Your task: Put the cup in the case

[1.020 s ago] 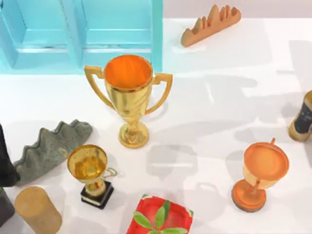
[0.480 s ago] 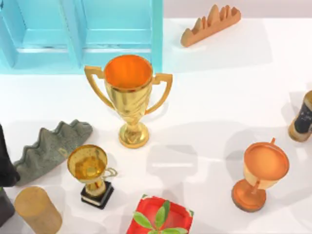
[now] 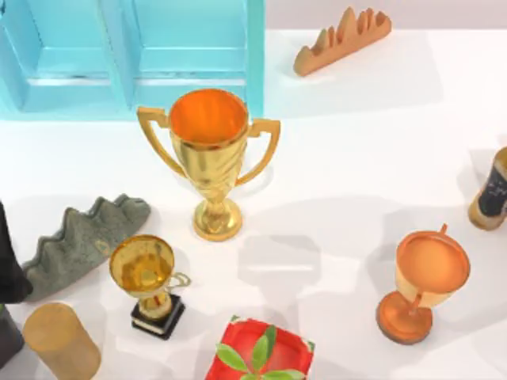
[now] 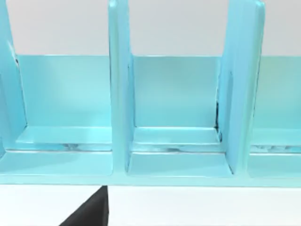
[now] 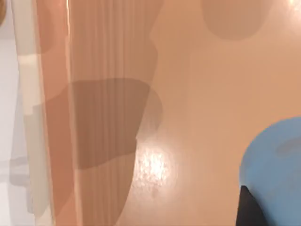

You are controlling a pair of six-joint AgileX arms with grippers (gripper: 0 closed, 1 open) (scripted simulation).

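Blue shows in the right wrist view, where the cup (image 5: 277, 169) sits close under that camera beside a dark bit of the arm, likely carried, though I cannot tell how either pincer stands. At eleven o'clock on the table, the turquoise case (image 3: 135, 55) faces the left wrist camera, its open compartments ready for a drop-in.

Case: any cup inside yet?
Not in the compartments shown. The case has bare bays in the left wrist view. A blue cup appears in the right wrist view, not in a turquoise bay.
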